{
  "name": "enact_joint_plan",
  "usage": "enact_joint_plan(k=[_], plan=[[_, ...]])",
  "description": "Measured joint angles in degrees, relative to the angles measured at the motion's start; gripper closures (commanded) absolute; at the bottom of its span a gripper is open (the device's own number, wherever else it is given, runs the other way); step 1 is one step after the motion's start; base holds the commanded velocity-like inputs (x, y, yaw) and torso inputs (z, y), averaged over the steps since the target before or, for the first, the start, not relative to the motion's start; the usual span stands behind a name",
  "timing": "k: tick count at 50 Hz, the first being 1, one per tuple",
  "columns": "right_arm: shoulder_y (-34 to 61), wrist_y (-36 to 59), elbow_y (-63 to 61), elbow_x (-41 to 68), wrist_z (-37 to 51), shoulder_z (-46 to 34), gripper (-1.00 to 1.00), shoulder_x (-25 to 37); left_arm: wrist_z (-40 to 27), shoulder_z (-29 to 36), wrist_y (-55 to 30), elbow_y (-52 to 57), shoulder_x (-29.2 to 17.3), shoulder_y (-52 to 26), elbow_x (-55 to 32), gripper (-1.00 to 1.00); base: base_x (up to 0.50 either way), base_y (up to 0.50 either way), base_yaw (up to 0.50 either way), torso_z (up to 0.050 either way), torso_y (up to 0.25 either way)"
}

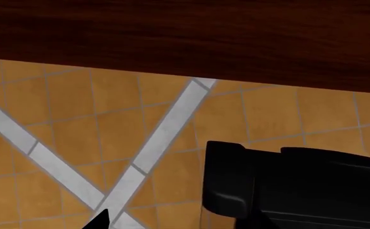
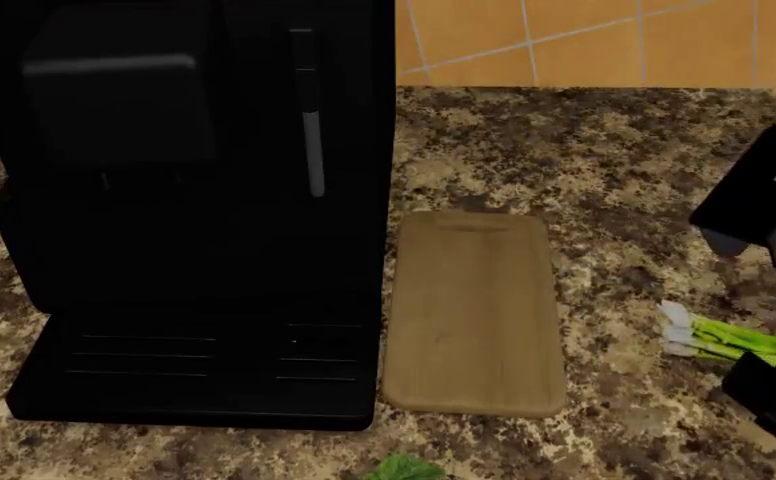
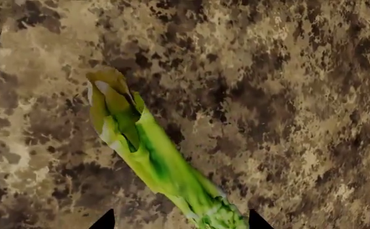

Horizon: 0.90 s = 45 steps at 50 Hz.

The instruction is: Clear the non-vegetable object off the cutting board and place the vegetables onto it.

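The tan cutting board (image 2: pixel 475 310) lies bare on the counter, just right of the black machine. The non-vegetable object is out of view. The asparagus (image 2: pixel 724 340) lies on the granite right of the board, white cut ends toward it. In the right wrist view the asparagus (image 3: pixel 153 157) runs between my open right gripper (image 3: pixel 179 222), one dark tip on each side, close above it. Green leaves (image 2: pixel 408 468), likely the radish's, poke in at the head view's lower edge; its bulb is hidden. My left gripper (image 1: pixel 179 224) is raised above the counter, facing the tiled wall, holding nothing.
A big black machine (image 2: pixel 188 210) fills the counter's left half, touching the board's long side. The right arm (image 2: pixel 762 200) hangs over the counter at the head view's right edge. Orange wall tiles (image 2: pixel 602 40) back the counter. A black body (image 1: pixel 299 186) sits beside the left gripper.
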Motion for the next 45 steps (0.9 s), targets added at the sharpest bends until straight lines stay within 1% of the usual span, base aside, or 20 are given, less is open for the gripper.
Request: enact_joint_plan(k=[7, 15, 20, 22, 26, 33, 39, 45], plan=[[2.45, 4.60, -7.53, -0.09, -1.05, -0.13, -1.00, 3.21, 0.01, -0.05, -0.05, -0.10, -0.06, -0.06, -0.38, -1.00, 0.01, 0.00, -0.01, 0.001, 0.000], [6.75, 11.83, -19.80, 0.04, -3.59, -0.76, -1.00, 7.41, -0.26, -0.29, -0.79, -0.08, -0.06, -0.38, -0.82, -1.00, 0.01, 0.00, -0.01, 0.000, 0.000], [8.05, 17.73, -29.00, 1.13, -3.74, 1.57, -1.00, 10.02, -0.14, -0.60, -1.28, 0.04, -0.05, -0.45, -0.66, -1.00, 0.00, 0.00, 0.00, 0.000, 0.000], [8.87, 19.99, -32.33, 3.76, -2.07, 2.81, -1.00, 11.06, -0.05, -0.73, -1.52, 0.10, -0.04, -0.49, -0.62, -1.00, 0.00, 0.00, 0.00, 0.000, 0.000], [13.86, 23.35, -37.62, 16.42, 8.32, 2.73, -1.00, 13.44, 0.10, -1.08, -2.22, 0.32, 0.04, -0.59, -0.43, -1.00, 0.00, 0.00, 0.00, 0.000, 0.000], [22.84, 25.99, -42.73, 48.87, 33.93, 2.12, -1.00, 17.16, -0.02, -1.48, -3.68, 0.80, 0.11, -0.41, -0.66, -1.00, 0.00, 0.00, 0.00, 0.000, 0.000], [27.59, 24.71, -45.33, 74.40, 54.87, 1.37, -1.00, 19.30, -0.18, -1.75, -4.50, 1.19, 0.16, -0.23, -0.88, -1.00, 0.00, 0.00, 0.00, 0.000, 0.000], [30.65, 20.06, -47.06, 94.55, 72.05, -0.15, -1.00, 21.38, -0.15, -1.90, -4.57, 1.24, 0.19, -0.12, -0.98, -1.00, 0.00, 0.00, 0.00, 0.000, 0.000]])
